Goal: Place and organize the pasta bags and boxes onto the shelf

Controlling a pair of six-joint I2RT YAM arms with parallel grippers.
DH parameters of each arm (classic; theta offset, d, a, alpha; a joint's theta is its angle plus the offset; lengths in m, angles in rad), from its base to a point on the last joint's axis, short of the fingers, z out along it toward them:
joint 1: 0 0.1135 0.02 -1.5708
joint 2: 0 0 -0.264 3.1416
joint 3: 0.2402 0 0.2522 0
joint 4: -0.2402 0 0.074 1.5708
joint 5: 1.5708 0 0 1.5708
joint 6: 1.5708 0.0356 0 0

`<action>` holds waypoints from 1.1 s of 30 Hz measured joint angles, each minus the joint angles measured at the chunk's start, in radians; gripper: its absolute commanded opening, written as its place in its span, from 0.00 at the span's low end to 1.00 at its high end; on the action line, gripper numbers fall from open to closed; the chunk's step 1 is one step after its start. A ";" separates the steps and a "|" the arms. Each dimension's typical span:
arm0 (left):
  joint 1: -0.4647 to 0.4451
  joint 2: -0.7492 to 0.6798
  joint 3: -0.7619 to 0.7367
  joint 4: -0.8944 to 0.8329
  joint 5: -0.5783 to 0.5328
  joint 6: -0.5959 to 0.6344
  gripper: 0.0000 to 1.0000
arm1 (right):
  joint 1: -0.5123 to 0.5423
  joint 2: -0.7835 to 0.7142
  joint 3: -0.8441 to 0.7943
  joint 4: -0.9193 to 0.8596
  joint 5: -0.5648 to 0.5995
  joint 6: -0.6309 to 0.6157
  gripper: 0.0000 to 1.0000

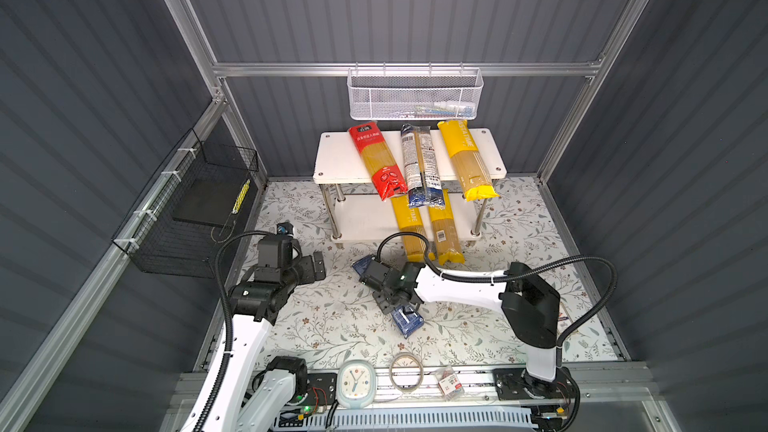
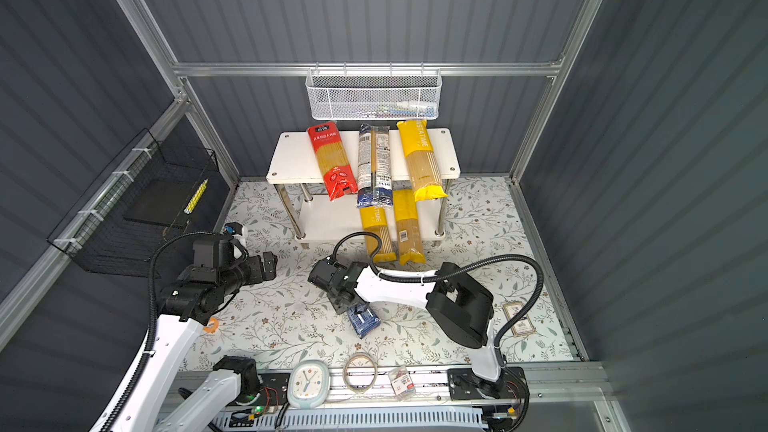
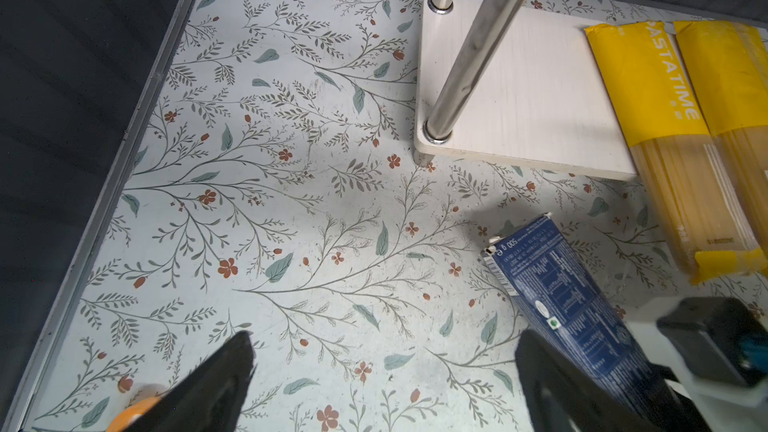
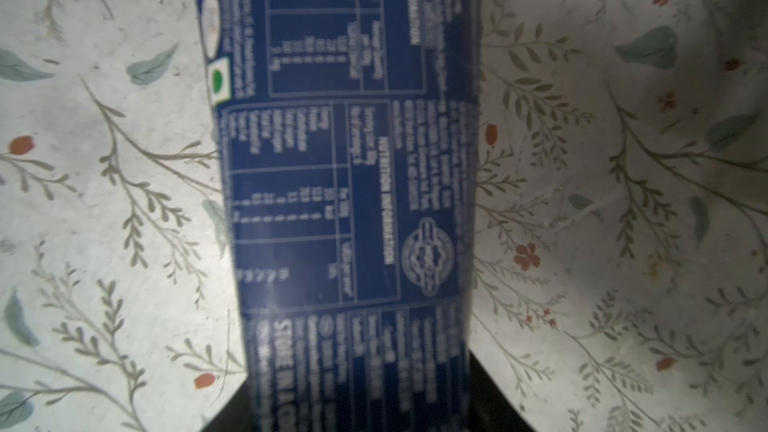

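A dark-blue box (image 1: 407,320) (image 4: 345,160) is held tilted, its far end raised off the floral mat in front of the shelf (image 1: 336,160). My right gripper (image 1: 392,305) (image 4: 357,401) straddles its middle, with a finger pressed against each long side. Further left, my left gripper (image 1: 318,265) (image 3: 384,380) hovers open over bare mat, holding nothing. On the top board lie a red bag (image 1: 376,160), a clear bag with dark-blue ends (image 1: 422,164) and a yellow bag (image 1: 467,160), all overhanging the front edge. Two more yellow bags (image 1: 409,226) (image 1: 444,230) stick out from the lower board (image 3: 532,89).
A white mesh basket (image 1: 415,93) hangs on the back rail above the shelf. A black wire basket (image 1: 195,209) hangs on the left wall. A clock (image 1: 355,382), a tape ring (image 1: 406,371) and a small packet (image 1: 449,382) sit along the front rail. An orange roll (image 2: 212,324) lies beside the left arm.
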 measured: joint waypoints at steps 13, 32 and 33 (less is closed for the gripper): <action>0.000 -0.001 0.000 0.000 0.000 0.002 1.00 | -0.018 -0.098 0.028 -0.021 0.043 0.056 0.55; 0.000 -0.020 0.000 0.000 0.000 0.003 1.00 | -0.064 -0.112 0.051 0.146 0.059 0.074 0.89; 0.000 -0.020 0.000 0.000 0.000 0.003 1.00 | -0.060 -0.105 0.039 0.134 0.050 0.070 0.94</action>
